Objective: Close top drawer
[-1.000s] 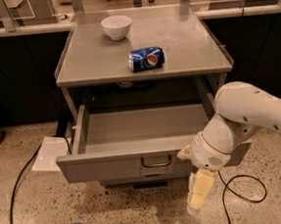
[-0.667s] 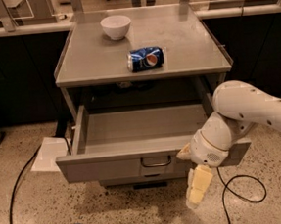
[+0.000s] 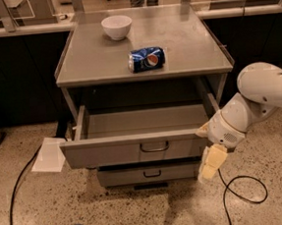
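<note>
Top drawer [image 3: 110, 153]: pulled well out of the table [image 3: 97, 64], its long shallow tray open to view and its front panel facing the camera, with a small dark wire handle [image 3: 154, 147] at the centre. The gripper [image 3: 207, 172] hangs at the right end of that front panel, pointing down toward the floor, just beside the panel's right corner; contact with the panel cannot be told, but the gripper is open. The white arm [image 3: 260, 96] reaches in from the right edge of the view. Below the top drawer sits a lower drawer [image 3: 136, 174], only slightly out. On the table lie a blue soda can [image 3: 146, 59] on its side, near the front, and a white bowl [image 3: 116, 26] upright, farther back and well apart from it. A sheet of paper [image 3: 48, 155] lies on the floor at left, and a dark cable [image 3: 247, 201] loops at right.
</note>
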`<move>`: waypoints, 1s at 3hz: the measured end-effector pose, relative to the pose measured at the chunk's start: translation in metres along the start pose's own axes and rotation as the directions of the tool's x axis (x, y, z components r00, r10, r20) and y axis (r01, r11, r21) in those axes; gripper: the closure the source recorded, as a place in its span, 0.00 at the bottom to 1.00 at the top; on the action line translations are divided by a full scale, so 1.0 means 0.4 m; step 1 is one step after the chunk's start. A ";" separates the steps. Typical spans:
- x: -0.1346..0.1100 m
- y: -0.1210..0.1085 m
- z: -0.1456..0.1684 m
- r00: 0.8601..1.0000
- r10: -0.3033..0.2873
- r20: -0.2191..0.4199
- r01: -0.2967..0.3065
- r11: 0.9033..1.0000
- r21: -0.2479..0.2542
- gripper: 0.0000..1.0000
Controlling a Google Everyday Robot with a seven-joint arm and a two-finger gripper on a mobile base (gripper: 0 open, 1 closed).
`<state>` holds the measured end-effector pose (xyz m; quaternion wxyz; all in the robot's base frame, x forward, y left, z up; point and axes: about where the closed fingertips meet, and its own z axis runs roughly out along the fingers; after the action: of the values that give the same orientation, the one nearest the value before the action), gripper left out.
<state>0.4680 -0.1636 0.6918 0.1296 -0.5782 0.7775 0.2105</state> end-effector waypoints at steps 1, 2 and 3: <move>0.000 0.000 0.000 1.000 0.000 0.000 0.000 1.000 0.000 0.00; -0.023 0.012 0.053 0.999 -0.023 -0.024 0.022 0.998 -0.051 0.00; -0.052 0.034 0.114 0.997 -0.058 -0.051 0.051 0.992 -0.117 0.00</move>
<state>0.4595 -0.1212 0.6635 0.0804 -0.6113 0.7513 0.2354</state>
